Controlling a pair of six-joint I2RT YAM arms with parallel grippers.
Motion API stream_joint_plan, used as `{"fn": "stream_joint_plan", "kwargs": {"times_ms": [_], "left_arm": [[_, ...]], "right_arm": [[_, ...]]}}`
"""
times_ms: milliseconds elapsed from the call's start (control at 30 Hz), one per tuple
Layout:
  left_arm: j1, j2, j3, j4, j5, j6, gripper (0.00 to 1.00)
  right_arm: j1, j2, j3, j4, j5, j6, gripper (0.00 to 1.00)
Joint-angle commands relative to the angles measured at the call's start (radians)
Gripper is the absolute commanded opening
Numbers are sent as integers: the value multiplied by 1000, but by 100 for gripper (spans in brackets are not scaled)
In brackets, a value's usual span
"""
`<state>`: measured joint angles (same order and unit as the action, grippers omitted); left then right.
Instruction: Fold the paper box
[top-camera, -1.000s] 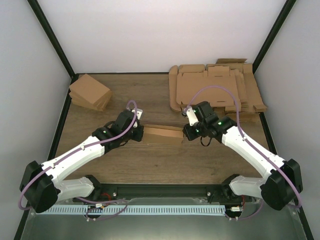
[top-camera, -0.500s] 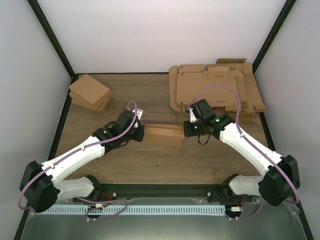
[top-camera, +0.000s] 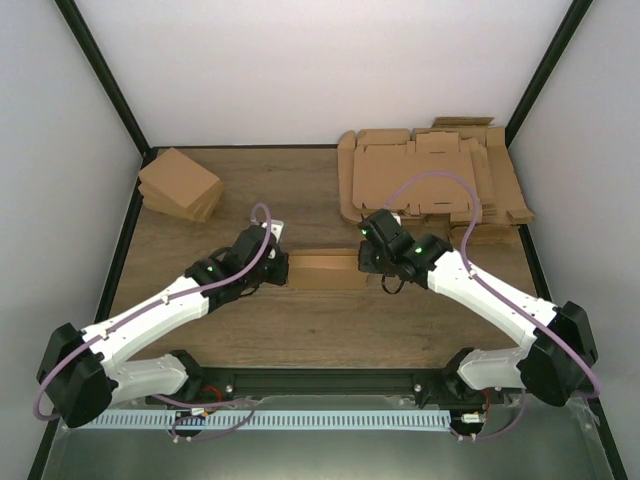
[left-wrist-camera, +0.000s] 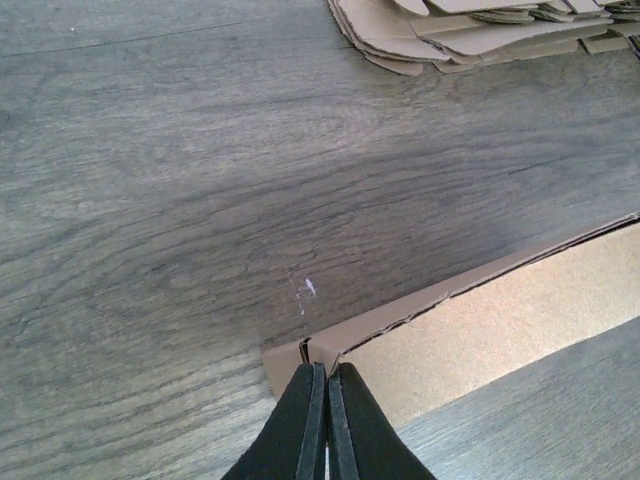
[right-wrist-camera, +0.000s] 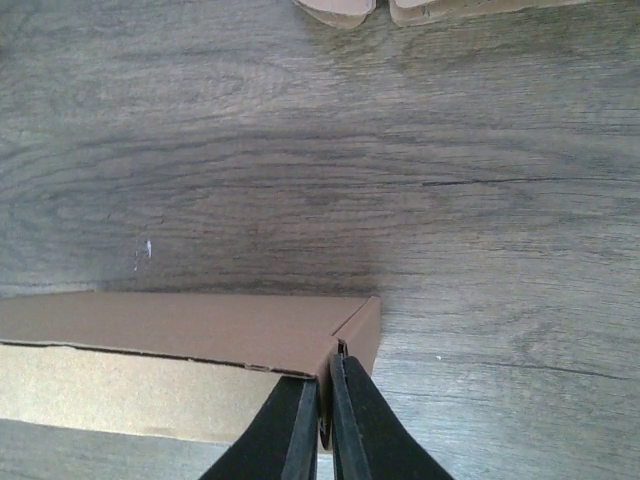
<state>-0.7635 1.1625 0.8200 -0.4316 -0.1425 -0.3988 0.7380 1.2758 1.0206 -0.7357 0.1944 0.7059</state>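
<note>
The paper box (top-camera: 322, 270) is a plain brown cardboard piece lying mid-table between the two arms, its long walls folded up. My left gripper (top-camera: 284, 268) is at its left end. In the left wrist view the gripper (left-wrist-camera: 327, 372) is shut, pinching the box's (left-wrist-camera: 500, 320) left corner flap. My right gripper (top-camera: 366, 262) is at the box's right end. In the right wrist view it (right-wrist-camera: 327, 365) is shut on the box's (right-wrist-camera: 180, 330) right end wall at the corner.
A thick pile of flat tabbed cardboard sheets (top-camera: 430, 180) lies at the back right; it also shows in the left wrist view (left-wrist-camera: 480, 30) and the right wrist view (right-wrist-camera: 400, 8). A pile of small folded boxes (top-camera: 180, 185) sits at the back left.
My right gripper has moved left and slightly away from me, staying at the box's right end. The left arm has barely moved.
</note>
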Motion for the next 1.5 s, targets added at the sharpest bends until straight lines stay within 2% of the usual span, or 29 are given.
{"fn": "stream_joint_plan", "kwargs": {"times_ms": [0, 267, 567, 1467], "left_arm": [[-10, -32, -30, 52, -21, -37, 4], [-16, -35, -47, 65, -32, -44, 4], [-19, -30, -45, 62, -43, -40, 4], [-32, -38, -66, 55, -58, -69, 4]], "right_arm": [[14, 8, 6, 28, 83, 80, 6], [22, -4, -34, 45, 83, 78, 2], [23, -28, -62, 41, 112, -81, 1], [24, -76, -177, 130, 65, -124, 1]]}}
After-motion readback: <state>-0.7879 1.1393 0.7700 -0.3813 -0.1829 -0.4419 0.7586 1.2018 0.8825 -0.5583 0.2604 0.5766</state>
